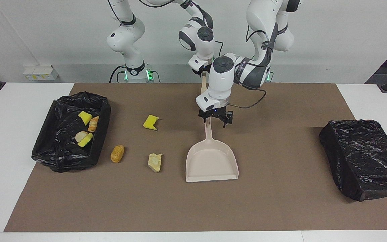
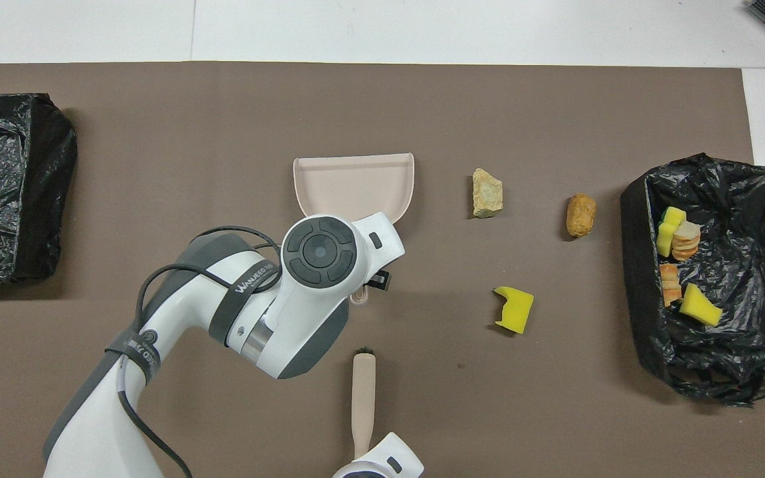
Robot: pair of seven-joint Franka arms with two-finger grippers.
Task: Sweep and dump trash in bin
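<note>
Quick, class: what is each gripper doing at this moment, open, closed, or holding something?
Left gripper: open, at the dustpan handle, not gripping it.
Right gripper: at the brush handle's top end; open or closed cannot be told.

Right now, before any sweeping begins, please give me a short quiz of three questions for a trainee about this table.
1. How many trash pieces lie on the brown mat, outside the open bin?
2. True or false: the dustpan already holds a scrap.
3. The left gripper is over: A the dustpan's handle, B the yellow sponge bit, C the closed black bag.
Key: 1 three; 2 false; 3 A.
</note>
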